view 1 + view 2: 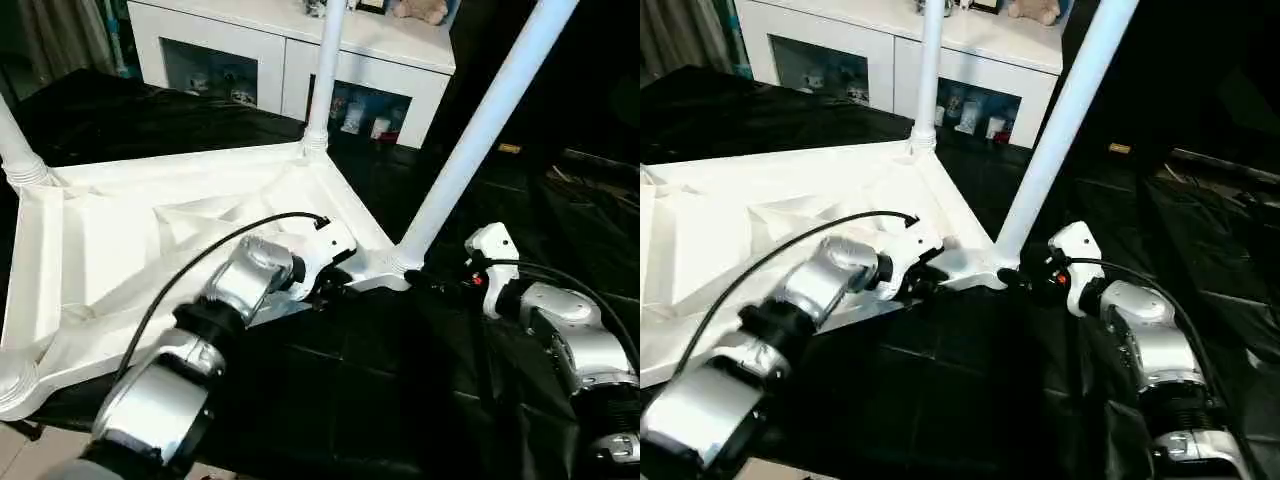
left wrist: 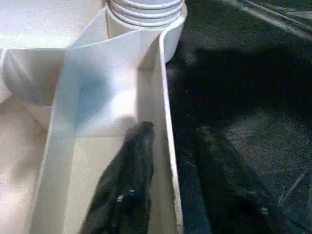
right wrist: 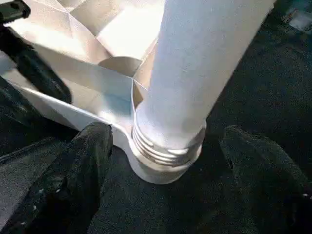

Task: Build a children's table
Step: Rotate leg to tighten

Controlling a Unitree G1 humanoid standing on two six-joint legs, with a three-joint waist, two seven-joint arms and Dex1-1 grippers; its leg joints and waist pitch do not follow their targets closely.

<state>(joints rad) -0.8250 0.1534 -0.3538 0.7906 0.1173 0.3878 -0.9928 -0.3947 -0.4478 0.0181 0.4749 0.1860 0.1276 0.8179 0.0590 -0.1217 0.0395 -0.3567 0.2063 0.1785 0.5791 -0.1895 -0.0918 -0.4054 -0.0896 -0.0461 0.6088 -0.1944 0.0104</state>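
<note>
The white tabletop [image 1: 120, 250] lies upside down on black sheeting, ribbed underside up. Three white legs stand in its corner sockets: far left [image 1: 15, 150], far corner [image 1: 325, 70] and near right [image 1: 480, 130]. My left gripper [image 2: 173, 129] is open and straddles the tabletop's near rim [image 2: 165, 97] close to the near right socket, one finger [image 2: 136, 175] inside the wall and the other outside. My right gripper [image 3: 165, 141] is open, its fingers [image 3: 83, 170] on either side of that leg's threaded base [image 3: 165, 146], not touching it.
A white glass-door cabinet [image 1: 290, 50] stands behind the tabletop, with a plush toy [image 1: 420, 10] on top. Black sheeting [image 1: 380, 400] covers the table around the work. The near left corner socket [image 1: 15, 375] is an open round ring.
</note>
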